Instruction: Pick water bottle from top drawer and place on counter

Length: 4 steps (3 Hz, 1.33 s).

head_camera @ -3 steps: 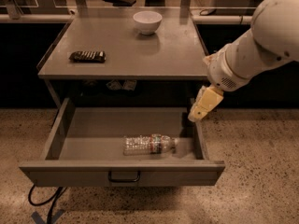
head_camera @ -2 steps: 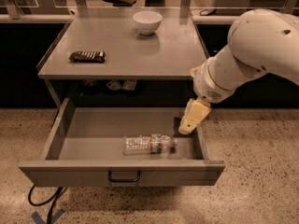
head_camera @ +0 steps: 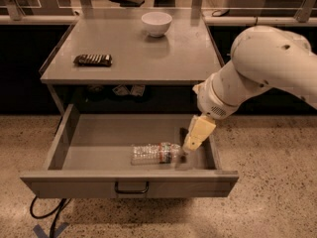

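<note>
Plainly, the top drawer [head_camera: 62, 140] stood pulled out below the table [head_camera: 133, 48]. Its 2 side walls and front panel made a shallow open tray, with bare floor across the left half. The water bottle [head_camera: 156, 153] lay on its side right of centre, close to the front panel. The claw [head_camera: 191, 143] hung inside the drawer just beside the bottle's right end, between it and the right wall. Whether it touched the bottle I could not tell, but it stood fully open. The bulky white arm [head_camera: 257, 68] reached in from the right, overhanging the drawer's right rear corner. On the table, 1 white bowl [head_camera: 156, 23] sat at the back and 1 dark snack bar [head_camera: 92, 59] lay near the left rim, well apart. A black cable [head_camera: 44, 213] trailed on the floor under the drawer's left front corner.
</note>
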Each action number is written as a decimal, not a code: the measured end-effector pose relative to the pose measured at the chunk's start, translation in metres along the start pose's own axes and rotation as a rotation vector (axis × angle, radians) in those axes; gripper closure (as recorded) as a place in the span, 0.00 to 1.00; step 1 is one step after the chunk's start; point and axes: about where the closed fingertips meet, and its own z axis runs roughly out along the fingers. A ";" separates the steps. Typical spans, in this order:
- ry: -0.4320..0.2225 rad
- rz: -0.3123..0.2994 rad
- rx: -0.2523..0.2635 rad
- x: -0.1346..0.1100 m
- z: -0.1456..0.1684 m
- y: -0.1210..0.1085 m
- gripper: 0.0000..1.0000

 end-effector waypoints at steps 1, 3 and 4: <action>-0.039 0.020 -0.099 -0.006 0.055 0.042 0.00; -0.118 0.061 -0.127 -0.025 0.118 0.082 0.00; -0.123 0.042 -0.128 -0.032 0.112 0.078 0.00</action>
